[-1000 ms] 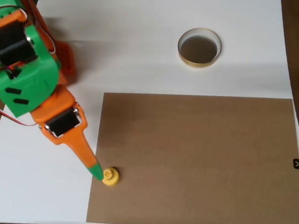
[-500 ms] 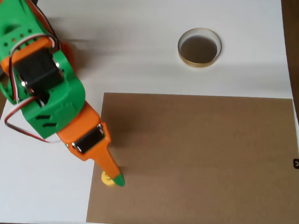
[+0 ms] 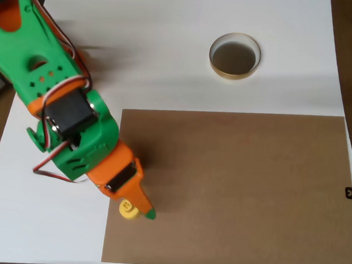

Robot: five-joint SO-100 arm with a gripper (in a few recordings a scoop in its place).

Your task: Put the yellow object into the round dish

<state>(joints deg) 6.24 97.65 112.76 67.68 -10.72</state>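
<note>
The yellow object (image 3: 127, 210) lies at the left edge of the brown sheet, near the table's front, partly covered by the gripper above it. My gripper (image 3: 142, 211) is orange with a green tip and points down and to the right. Its tip rests just right of the yellow piece. From above I see a single tapered finger, so the jaws' stance is unclear. The round dish (image 3: 233, 72), with a tan rim and a dark inside, stands far off at the upper right on the white table and holds nothing.
A brown cardboard sheet (image 3: 238, 189) covers the lower right of the white table (image 3: 169, 48). The green and orange arm (image 3: 53, 94) spans the left side. A small dark mark (image 3: 348, 192) sits at the sheet's right edge.
The arm swung to the right and reached further out. Its tip went from left of the yellow piece to just right of it. The yellow piece has barely shifted.
</note>
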